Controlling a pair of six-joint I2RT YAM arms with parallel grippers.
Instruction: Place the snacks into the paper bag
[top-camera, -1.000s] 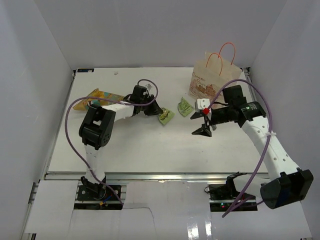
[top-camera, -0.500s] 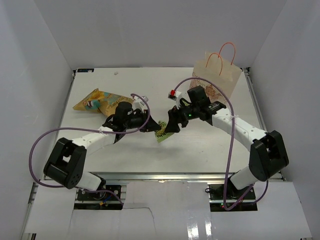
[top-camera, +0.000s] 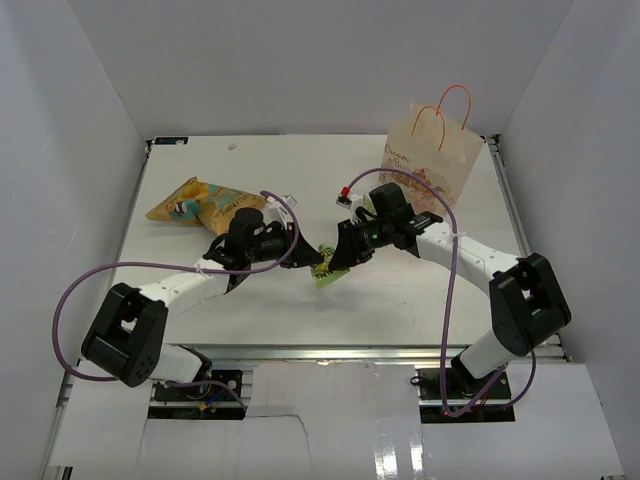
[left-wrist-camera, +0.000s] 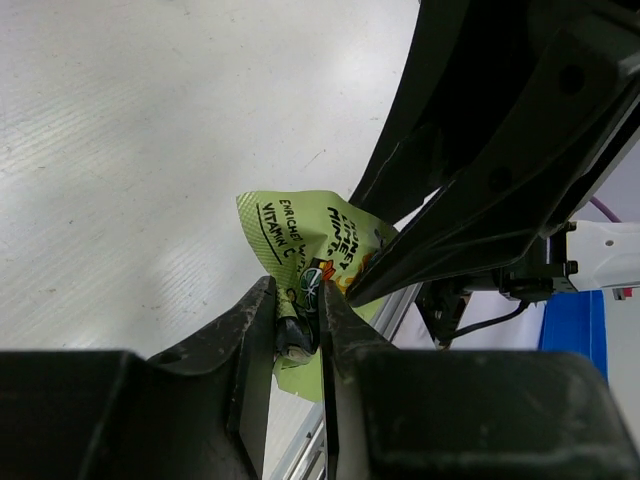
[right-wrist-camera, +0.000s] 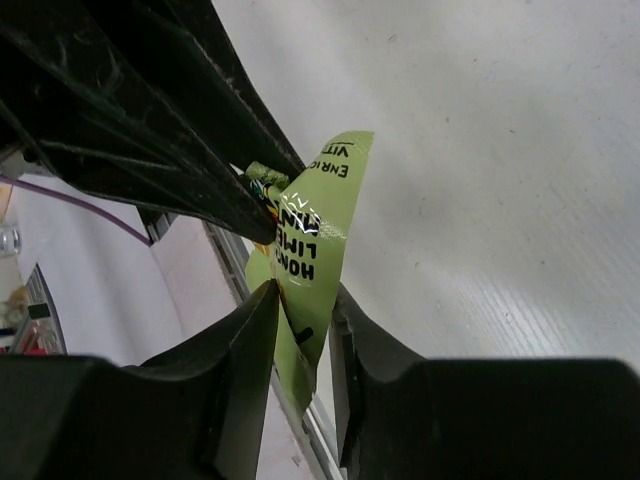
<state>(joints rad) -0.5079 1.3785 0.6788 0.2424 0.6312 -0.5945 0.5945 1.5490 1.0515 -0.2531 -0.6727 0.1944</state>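
Note:
One of the snacks, a small green packet (top-camera: 326, 274), hangs just above the table's middle, and both grippers hold it. My left gripper (top-camera: 306, 258) is shut on its crumpled end (left-wrist-camera: 298, 318); printed text shows on the packet (left-wrist-camera: 312, 232) beyond the fingers. From the other side my right gripper (top-camera: 336, 260) pinches the packet's flat part (right-wrist-camera: 318, 225) between its narrow jaws (right-wrist-camera: 303, 312). The yellow-orange chip bag (top-camera: 200, 201) lies at the back left. The cream paper bag (top-camera: 428, 152) with orange handles stands upright at the back right.
The right arm's forearm (top-camera: 470, 255) stretches from the packet toward the right edge, passing in front of the paper bag. White walls close the table on three sides. The left arm's purple cable (top-camera: 75, 300) loops out to the left.
My right arm swung left from near the paper bag to the packet and closed its jaws on it. The left gripper carried the packet slightly nearer, keeping its grip.

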